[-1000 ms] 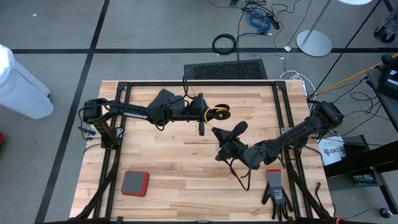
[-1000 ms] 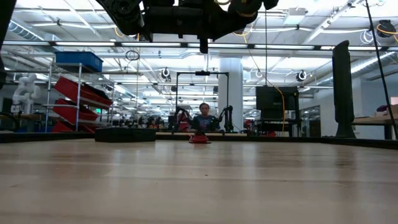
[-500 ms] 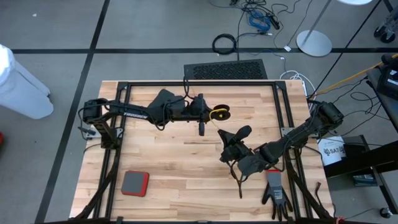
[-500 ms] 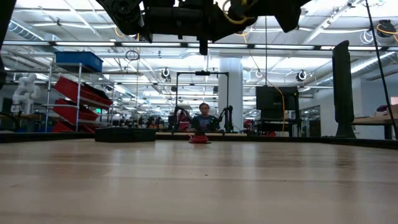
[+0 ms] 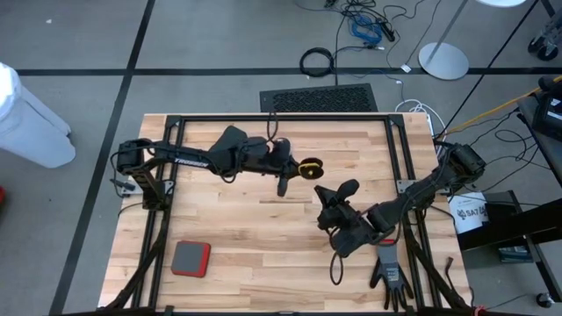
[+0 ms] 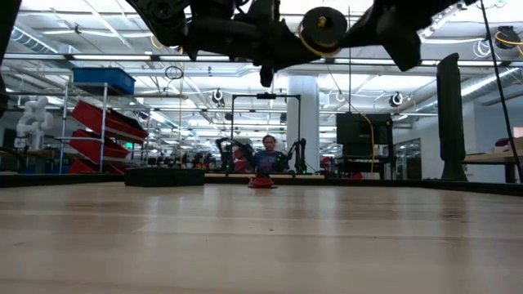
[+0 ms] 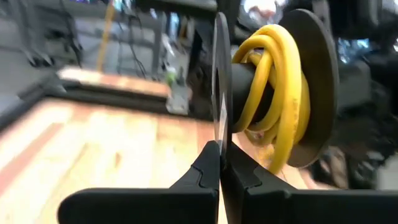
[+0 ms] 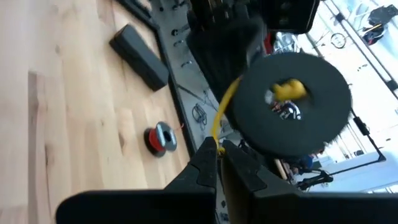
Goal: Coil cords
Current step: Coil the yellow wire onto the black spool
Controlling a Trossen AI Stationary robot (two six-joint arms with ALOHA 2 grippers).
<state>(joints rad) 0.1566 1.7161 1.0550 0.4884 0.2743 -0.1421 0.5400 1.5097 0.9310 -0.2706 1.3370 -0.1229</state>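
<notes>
L gripper (image 7: 219, 163) pinches reel (image 7: 273, 81) flange; R gripper (image 8: 217, 152) grips yellow cord (image 8: 219, 115).

Robotics lab in large industrial hall: wooden worktop (image 5: 228, 219) in black frame, red shelving racks (image 6: 102, 122), other robot stations (image 6: 261, 155), ceiling strip lights (image 6: 122, 33).

**Both arms raised, both end effectors closed**

The left arm is stretched from the left edge of the high view toward the upper centre, where the left end effector (image 5: 294, 167) is held above the bench with its fingers (image 7: 211, 163) pressed together. The right arm is bent in from the right edge; the right end effector (image 5: 338, 189) is held closed near centre frame, pointing toward the left one.
</notes>
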